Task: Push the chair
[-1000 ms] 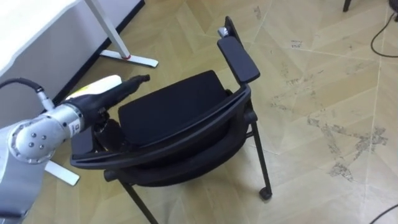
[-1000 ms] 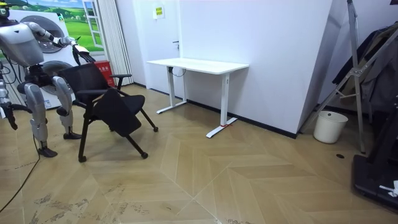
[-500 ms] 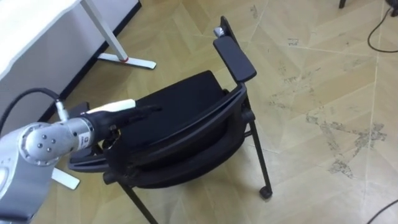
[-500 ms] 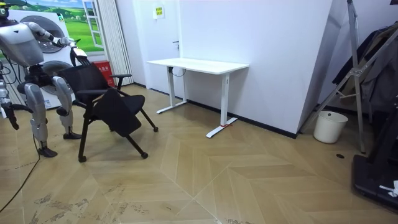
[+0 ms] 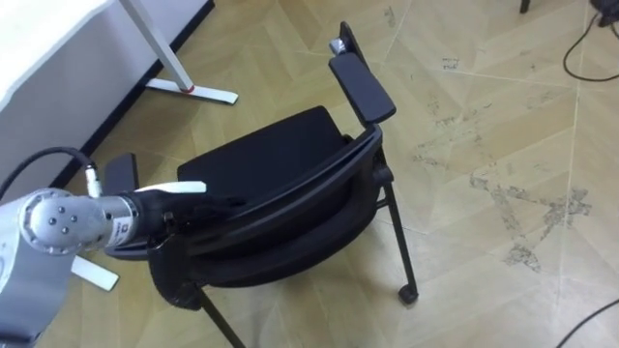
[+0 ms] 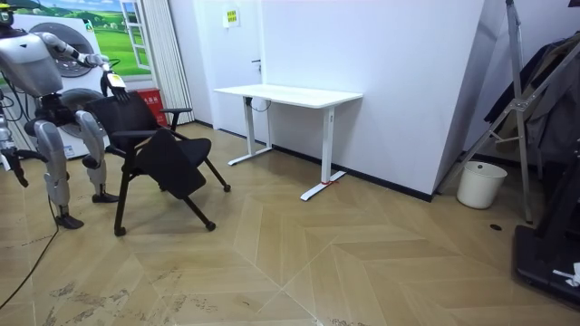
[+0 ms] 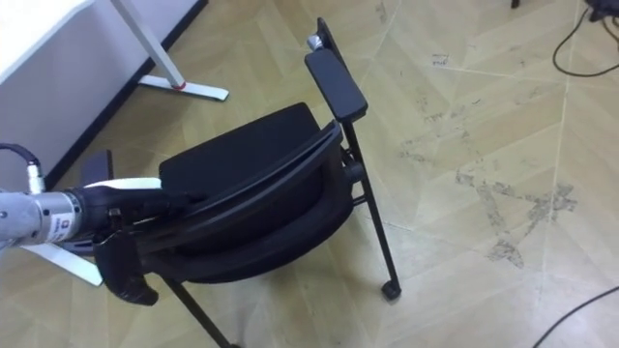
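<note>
One black chair point(image 5: 280, 184) stands on the floor point(image 5: 484, 116) near a white desk point(image 5: 39, 29), and we stand behind its backrest point(image 5: 309, 198). Our left robot hand point(image 5: 184, 193) rests against the backrest's top rim; it is open, not gripping. Our right robot hand point(image 6: 15, 172) hangs at our side, its state too small to tell.

No text legible. Yellow notice point(image 6: 232, 15) on wall point(image 6: 399, 72) above desk point(image 6: 290, 93): print too small. Red item point(image 6: 150, 99) behind chair point(image 6: 154, 145): markings unreadable. Landscape poster point(image 6: 122, 25): no words made out.
</note>
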You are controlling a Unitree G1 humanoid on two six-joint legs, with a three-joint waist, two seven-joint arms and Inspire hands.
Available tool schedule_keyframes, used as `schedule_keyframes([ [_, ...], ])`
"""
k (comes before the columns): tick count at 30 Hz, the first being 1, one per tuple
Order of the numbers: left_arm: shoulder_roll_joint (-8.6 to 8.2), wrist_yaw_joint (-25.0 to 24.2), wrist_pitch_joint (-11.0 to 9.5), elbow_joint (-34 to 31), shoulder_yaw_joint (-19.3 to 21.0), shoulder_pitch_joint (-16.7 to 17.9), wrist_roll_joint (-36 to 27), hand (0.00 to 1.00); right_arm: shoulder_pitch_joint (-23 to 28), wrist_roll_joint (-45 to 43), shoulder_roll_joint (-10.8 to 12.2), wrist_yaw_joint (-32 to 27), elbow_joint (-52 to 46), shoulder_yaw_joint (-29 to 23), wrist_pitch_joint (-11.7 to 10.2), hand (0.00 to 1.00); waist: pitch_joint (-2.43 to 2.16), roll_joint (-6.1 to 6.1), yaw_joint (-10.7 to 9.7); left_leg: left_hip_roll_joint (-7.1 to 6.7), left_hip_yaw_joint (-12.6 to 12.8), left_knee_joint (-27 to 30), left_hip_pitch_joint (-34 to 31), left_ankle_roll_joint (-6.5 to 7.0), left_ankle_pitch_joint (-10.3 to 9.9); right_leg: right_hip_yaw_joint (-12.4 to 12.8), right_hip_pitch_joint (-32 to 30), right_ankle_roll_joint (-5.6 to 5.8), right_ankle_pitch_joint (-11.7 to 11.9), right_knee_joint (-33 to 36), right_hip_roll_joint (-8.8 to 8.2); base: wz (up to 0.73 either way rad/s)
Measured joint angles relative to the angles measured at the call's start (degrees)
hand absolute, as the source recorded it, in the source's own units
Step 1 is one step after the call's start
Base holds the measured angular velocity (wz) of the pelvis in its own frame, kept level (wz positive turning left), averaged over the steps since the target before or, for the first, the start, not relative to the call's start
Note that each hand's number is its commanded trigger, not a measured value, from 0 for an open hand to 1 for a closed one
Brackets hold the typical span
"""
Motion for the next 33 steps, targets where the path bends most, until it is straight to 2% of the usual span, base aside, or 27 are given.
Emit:
schedule_keyframes([
  [3,0.49,-0.6,0.2,0.0,-0.5,-0.3,0.0,0.00,-0.7,-1.4,0.0,0.3,0.0,0.6,0.0,0.00,0.26,-0.35,-0.3,-0.14,0.0,0.2,0.0,0.00,0.0,0.3,0.0,0.02,0.0,0.0,-0.10,-0.01],
  [8,0.57,-0.5,0.6,0.3,-0.5,-0.1,0.1,0.00,-0.6,-1.3,0.0,0.7,0.1,0.6,0.9,0.00,0.26,-0.36,-0.9,-0.19,-0.3,0.3,-0.1,0.02,0.0,-0.1,0.2,0.08,0.0,-0.1,-0.14,0.01],
  [14,0.28,2.7,0.0,3.9,-1.9,0.2,0.4,0.00,-0.4,-1.5,-0.1,-0.5,0.2,1.3,1.1,0.00,0.42,-0.58,-2.3,-0.17,0.2,1.1,0.9,0.02,0.0,0.0,1.5,0.19,-0.1,-0.3,-0.18,-0.02],
  [17,-0.66,5.7,-1.3,6.5,-2.0,0.4,0.6,0.00,-0.4,-0.5,-0.1,-2.3,0.2,2.5,1.0,0.00,0.67,-1.05,-2.1,-0.18,0.7,0.9,1.4,0.02,0.0,1.0,1.6,0.18,-0.6,-0.1,-0.15,-0.08],
  [20,-1.96,9.5,-2.9,8.8,-2.0,0.8,1.7,0.00,-0.4,0.6,-0.2,-3.4,0.2,2.6,0.9,0.00,0.51,-1.69,-2.0,-0.17,1.0,1.0,1.4,0.21,0.1,1.4,0.9,0.18,-0.8,-0.1,-0.12,0.00],
  [24,-4.82,15.1,-4.6,12.2,-2.0,2.1,5.7,0.00,0.5,0.7,-0.1,-5.4,-0.1,2.6,0.6,0.00,0.17,-3.24,-1.9,-0.17,1.1,0.9,1.6,0.21,0.1,1.5,1.1,0.14,-0.7,-0.1,-0.06,0.00],
  [25,-4.92,16.4,-5.2,12.8,-2.1,2.2,6.1,0.00,0.8,0.6,-0.1,-6.1,-0.1,2.6,0.5,0.00,0.12,-3.62,-1.8,-0.17,1.1,0.8,1.6,0.21,0.1,1.5,1.1,0.11,-0.7,-0.1,-0.04,0.00],
  [27,-5.32,18.7,-6.2,14.4,-2.1,2.8,6.8,0.00,0.8,0.6,-0.1,-7.4,-0.1,2.6,0.2,0.00,0.04,-3.99,-1.8,-0.18,1.1,0.5,1.8,0.21,0.1,1.7,1.1,0.10,-0.7,-0.1,-0.01,-0.06],
  [29,-6.44,21.3,-7.4,16.1,-1.9,3.3,7.7,0.00,1.3,0.3,-0.1,-8.2,-0.6,2.6,-0.4,0.00,-0.01,-4.07,-1.7,-0.18,1.3,-0.3,2.4,0.21,0.1,2.0,1.2,0.10,-0.7,-0.1,0.07,-0.09],
  [31,-8.51,24.8,-8.8,19.5,-1.2,3.4,9.2,0.00,1.8,0.1,0.1,-8.8,-2.9,2.6,-0.4,0.00,-0.02,-4.07,-1.6,-0.19,2.0,-0.4,2.7,0.21,0.1,2.5,1.1,0.10,-0.7,0.1,0.06,-0.11],
  [33,-9.38,26.3,-9.9,21.2,-0.6,3.3,9.2,0.00,2.3,0.3,0.1,-8.8,-4.8,2.6,-0.6,0.00,-0.03,-4.14,-1.5,-0.18,2.6,-0.6,3.2,0.21,0.1,2.7,1.4,0.15,-0.7,0.1,0.06,-0.07],
])
